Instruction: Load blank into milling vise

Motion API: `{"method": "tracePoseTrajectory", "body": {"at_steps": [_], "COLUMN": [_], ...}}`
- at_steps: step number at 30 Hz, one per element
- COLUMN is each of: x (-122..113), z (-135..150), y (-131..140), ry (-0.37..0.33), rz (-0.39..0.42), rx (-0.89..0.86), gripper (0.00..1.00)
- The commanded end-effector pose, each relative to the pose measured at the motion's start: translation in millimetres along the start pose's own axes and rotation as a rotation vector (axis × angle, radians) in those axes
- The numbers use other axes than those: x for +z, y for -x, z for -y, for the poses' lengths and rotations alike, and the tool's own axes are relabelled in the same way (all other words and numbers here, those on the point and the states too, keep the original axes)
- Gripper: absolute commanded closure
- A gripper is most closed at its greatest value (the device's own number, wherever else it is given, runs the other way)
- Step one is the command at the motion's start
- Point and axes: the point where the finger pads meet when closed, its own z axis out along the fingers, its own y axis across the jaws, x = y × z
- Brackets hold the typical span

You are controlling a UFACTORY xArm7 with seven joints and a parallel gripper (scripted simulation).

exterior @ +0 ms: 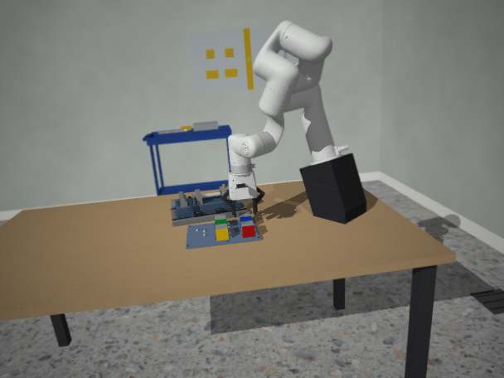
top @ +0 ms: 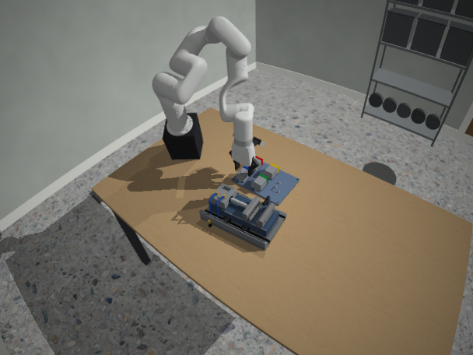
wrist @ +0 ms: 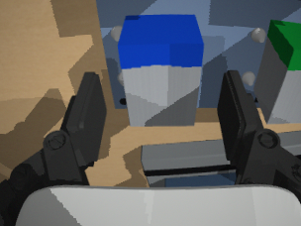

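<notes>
Grey blanks with painted ends on a blue plate (top: 285, 187)

Ends were blue (wrist: 158, 41), green (wrist: 287, 41), red (exterior: 248, 231) and yellow (exterior: 222, 235); the arm (top: 229, 54) was white, its gripper (wrist: 160, 117) black.
</notes>
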Motion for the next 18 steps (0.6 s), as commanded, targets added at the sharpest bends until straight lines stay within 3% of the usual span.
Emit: {"method": "tracePoseTrajectory", "body": {"at_steps": [1,18], "x": [0.0,5.0], "z": [-0.9,-0.9], "y": [-0.3,-0.4], "ry": [0.002,0.002], "rz": [-0.001,-0.001], "rx": [0.000,0.000], "gripper": [0.24,0.24]}}
